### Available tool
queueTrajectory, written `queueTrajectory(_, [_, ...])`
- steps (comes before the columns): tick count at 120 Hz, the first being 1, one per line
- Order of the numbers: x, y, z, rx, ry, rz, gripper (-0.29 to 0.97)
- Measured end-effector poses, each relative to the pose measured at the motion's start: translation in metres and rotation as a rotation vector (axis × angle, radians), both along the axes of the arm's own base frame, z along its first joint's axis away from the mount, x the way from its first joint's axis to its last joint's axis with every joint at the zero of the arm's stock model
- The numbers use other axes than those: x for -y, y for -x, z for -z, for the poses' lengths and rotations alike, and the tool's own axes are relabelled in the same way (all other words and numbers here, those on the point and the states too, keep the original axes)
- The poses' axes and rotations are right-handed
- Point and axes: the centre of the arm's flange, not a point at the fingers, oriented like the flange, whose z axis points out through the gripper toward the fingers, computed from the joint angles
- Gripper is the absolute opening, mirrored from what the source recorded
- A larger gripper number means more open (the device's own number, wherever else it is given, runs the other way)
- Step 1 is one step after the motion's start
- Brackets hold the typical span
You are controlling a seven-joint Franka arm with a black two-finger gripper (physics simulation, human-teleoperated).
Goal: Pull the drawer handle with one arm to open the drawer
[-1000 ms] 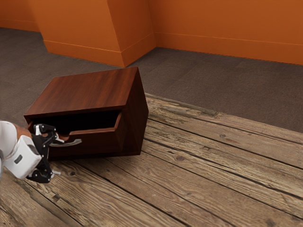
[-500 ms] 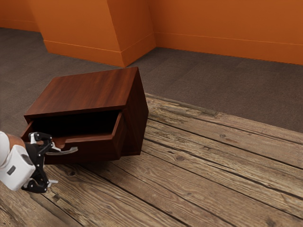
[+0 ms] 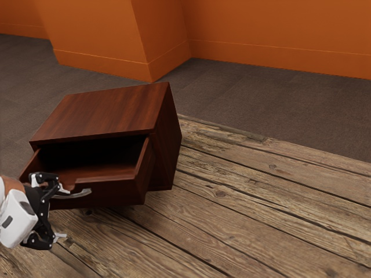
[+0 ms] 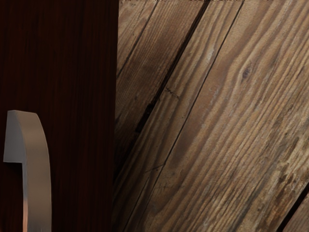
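A dark wooden cabinet (image 3: 110,113) lies on the plank table, its drawer (image 3: 98,174) pulled partly out toward the exterior view's lower left. The grey curved handle (image 3: 72,193) sits on the drawer front. My gripper (image 3: 48,211) is at the handle's left end, its two black fingers standing wide apart. The upper finger (image 3: 46,180) is against the handle and the lower one hangs well below it. In the wrist view the handle (image 4: 31,169) curves over the dark drawer front (image 4: 63,87), very close to the hand.
The wooden plank table (image 3: 249,208) stretches to the exterior view's right of the cabinet. Behind it lie grey carpet (image 3: 278,98) and orange walls (image 3: 261,29). Table planks (image 4: 217,121) run beside the drawer front in the wrist view.
My hand has moved down and to the exterior view's left, and the drawer has slid further out of the cabinet with it.
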Motion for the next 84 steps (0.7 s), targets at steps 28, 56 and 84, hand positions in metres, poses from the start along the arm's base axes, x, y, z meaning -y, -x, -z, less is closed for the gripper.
queueTrajectory(28, [0.012, 0.003, -0.004, 0.004, 0.002, 0.007, 0.65])
queueTrajectory(56, [0.017, 0.010, -0.001, 0.001, 0.017, 0.005, 0.68])
queueTrajectory(84, [0.025, 0.010, -0.048, 0.072, -0.006, 0.022, 0.66])
